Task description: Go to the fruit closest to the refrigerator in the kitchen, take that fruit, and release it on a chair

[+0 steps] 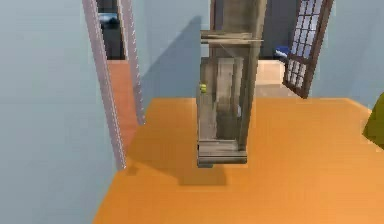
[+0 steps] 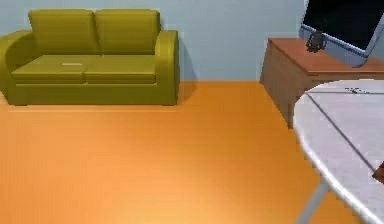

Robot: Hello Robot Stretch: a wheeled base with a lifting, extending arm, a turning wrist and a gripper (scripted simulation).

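Note:
A tall wooden cabinet (image 1: 225, 85) stands on the orange floor (image 1: 270, 170) in the forward view's middle, with a small yellow knob (image 1: 204, 89) on its door. An olive-green sofa (image 2: 90, 55) stands against the pale blue wall at the arm side view's upper left, with a small flat pale object (image 2: 70, 66) lying on its seat.
An open doorway (image 1: 115, 60) with a pale frame is at the forward view's left. A dark-framed glass door (image 1: 306, 45) stands open at the back right. A round white table (image 2: 350, 135) fills the arm side view's right, behind it a brown stand (image 2: 300, 65) bearing a television (image 2: 345, 25).

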